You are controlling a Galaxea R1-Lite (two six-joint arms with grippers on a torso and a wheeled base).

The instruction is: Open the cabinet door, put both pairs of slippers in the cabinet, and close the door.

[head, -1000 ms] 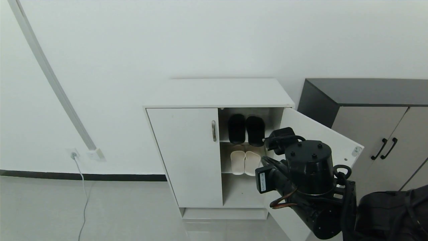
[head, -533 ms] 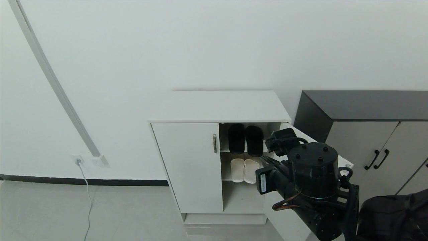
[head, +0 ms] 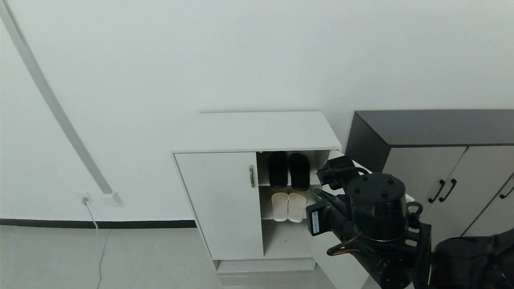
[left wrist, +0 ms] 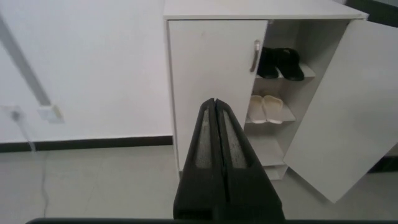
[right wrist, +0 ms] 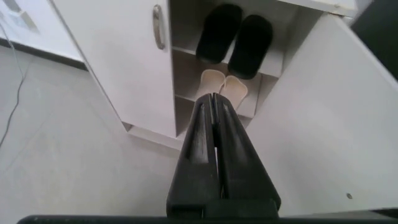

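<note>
Closing the door is the step in hand, as I judge it: both pairs already lie inside the cabinet [head: 261, 130].

From the head view, the black slippers [head: 288, 170] sit side by side on the upper shelf and the white slippers [head: 288, 206] on the shelf beneath. The left door [head: 217, 204] is shut, with its handle [head: 251, 176] next to the opening. My right arm [head: 373, 212] stands in front of the cabinet's right side and hides most of the open door [head: 337, 261], which swings out toward me.

From the left wrist view, my left gripper [left wrist: 214, 102] hangs well back from the cabinet, its fingers pressed together and holding nothing. It points at the shut left door.

From the right wrist view, my right gripper [right wrist: 213, 99] is likewise pressed together and empty. It is aimed at the lower shelves, with the open door's inner face just beside it.

The next move, I think, calls for getting my right gripper around the door's free edge to its outer face, then pushing along the hinge's arc until the door meets the frame. The slippers look far enough inside not to catch it.
</note>
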